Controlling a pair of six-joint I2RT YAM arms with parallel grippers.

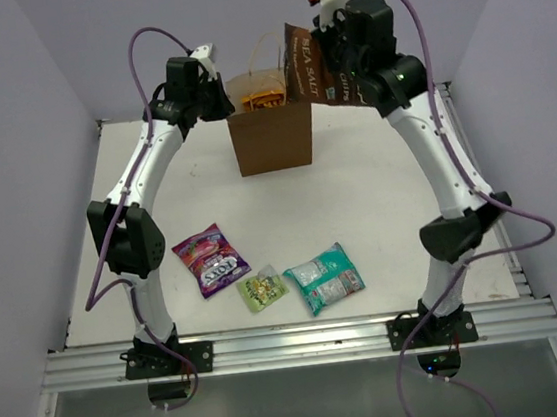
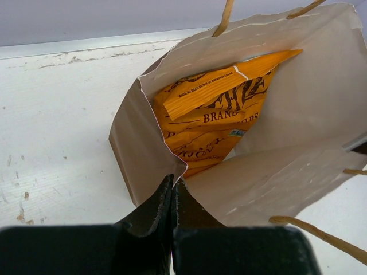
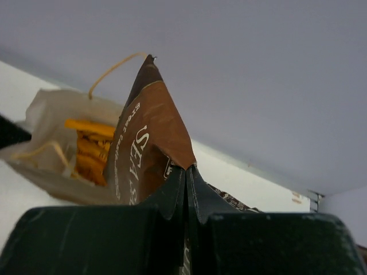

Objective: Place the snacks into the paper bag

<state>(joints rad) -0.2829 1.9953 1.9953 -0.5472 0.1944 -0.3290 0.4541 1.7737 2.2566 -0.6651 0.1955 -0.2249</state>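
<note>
The walls of the paper bag (image 2: pixel 298 172) are hiding the lower part of the orange chip bag (image 2: pixel 218 114). The left wrist view's edges are cutting off the bag's handles. The right end effector (image 3: pixel 186 182) is covering the lower part of the dark brown chip bag (image 3: pixel 150 143). From above, the print on the small green packet (image 1: pixel 262 290) is showing too small to read.

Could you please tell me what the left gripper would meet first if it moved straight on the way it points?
The left gripper, shut on the rim of the paper bag, points into its open mouth. Straight on, it would probably first meet the orange chip bag inside, though depth is unclear.
</note>
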